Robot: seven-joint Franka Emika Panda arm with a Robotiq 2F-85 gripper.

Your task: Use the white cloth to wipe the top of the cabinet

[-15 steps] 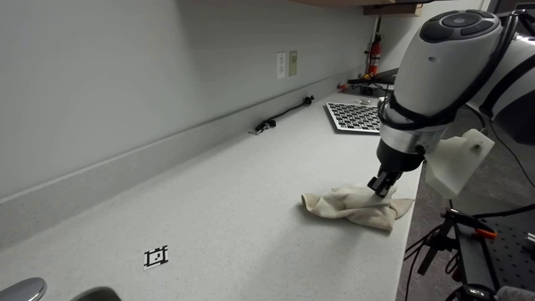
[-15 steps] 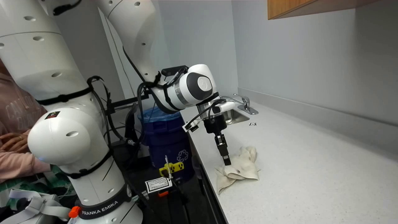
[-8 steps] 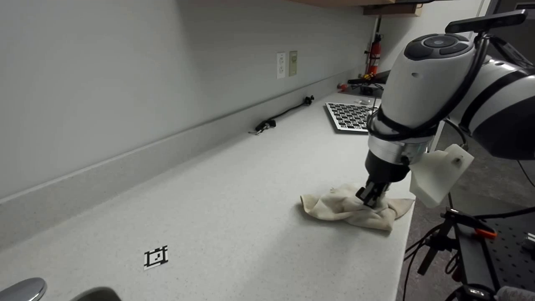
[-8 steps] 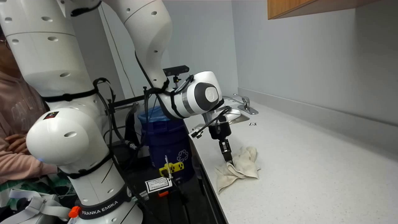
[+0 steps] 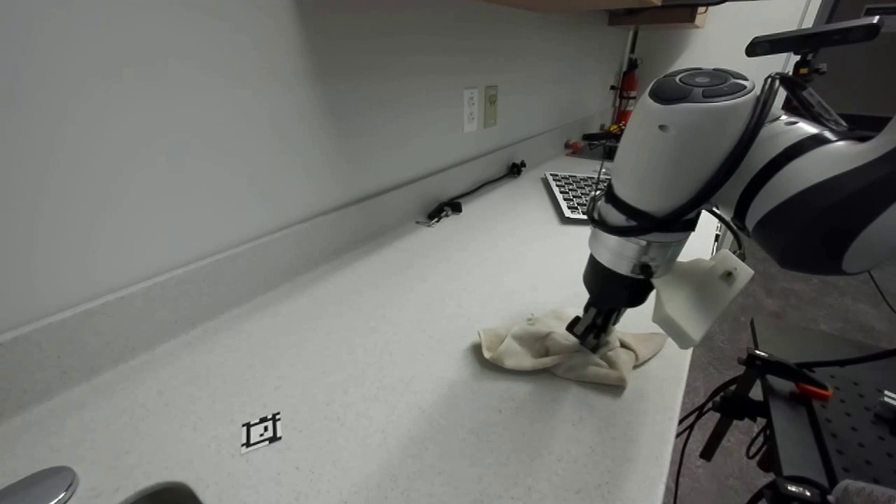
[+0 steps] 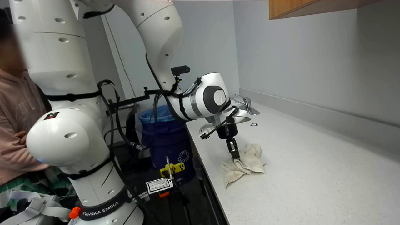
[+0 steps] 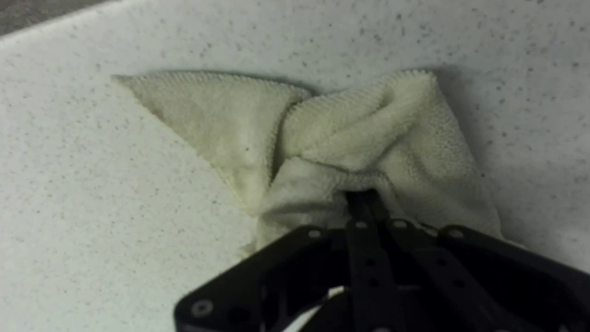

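The white cloth (image 5: pixel 532 346) (image 6: pixel 253 162) lies crumpled on the top of the cabinet (image 5: pixel 392 350) (image 6: pixel 312 172), near its front edge. Pointing down into the cloth's middle, my gripper (image 5: pixel 588 341) (image 6: pixel 236 156) is shut. In the wrist view the black fingertips of the gripper (image 7: pixel 367 199) are together and pressed into folds of the cloth (image 7: pixel 350 129). No fabric shows between them; their very ends are sunk in the cloth. One pointed corner of it stretches toward the counter's edge in that view.
Farther along the counter are a checkered board (image 5: pixel 574 192) and a black cable (image 5: pixel 483 187) by the backsplash (image 5: pixel 280 255). A printed marker (image 5: pixel 261 432) lies toward the sink end, where a faucet (image 6: pixel 247 106) stands. A blue bin (image 6: pixel 167 137) and a person (image 6: pixel 18 125) are beyond the front edge.
My gripper has come down into the cloth and moved inward from the counter's front edge. The cloth has slid with it, away from that edge and slightly toward the sink end.
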